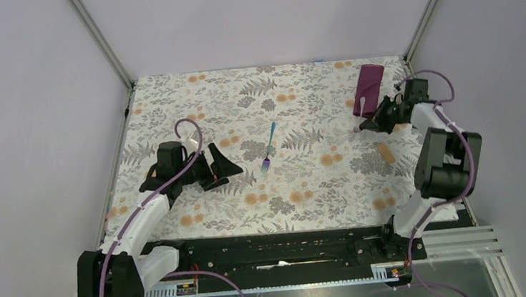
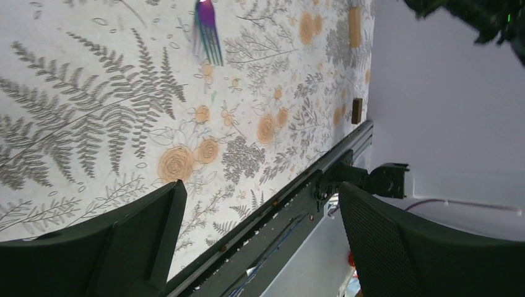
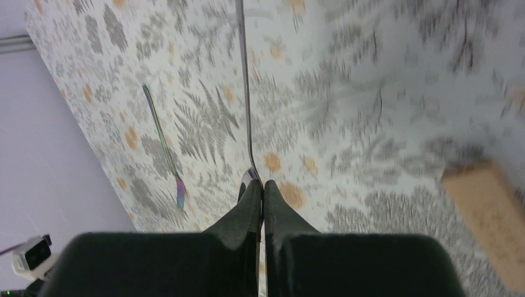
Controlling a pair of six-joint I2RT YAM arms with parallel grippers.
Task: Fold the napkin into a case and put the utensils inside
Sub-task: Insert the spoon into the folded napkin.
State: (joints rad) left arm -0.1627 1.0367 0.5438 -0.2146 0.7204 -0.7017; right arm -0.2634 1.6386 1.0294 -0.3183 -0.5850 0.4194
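The spoon (image 3: 246, 93), slim shiny metal, sits clenched in right tool (image 3: 263, 184); left tool (image 2: 260, 189) spread apart.

A floral grey-and-orange tablecloth (image 1: 306, 180) covers the table from edge to edge. A small tan oblong piece (image 1: 385, 153) lies on it toward the right side, and a small brown block (image 1: 349, 103) sits by the near right corner. Pale lilac walls (image 1: 263, 19) enclose the scene between two slanting aluminium posts (image 1: 100, 39); a black rail (image 1: 283, 246) runs along the near edge.

Dark purple case (image 1: 368, 89), teal-iridescent fork (image 1: 269, 146), silver spoon (image 3: 244, 80), grey-and-orange floral tablecloth (image 1: 307, 188)
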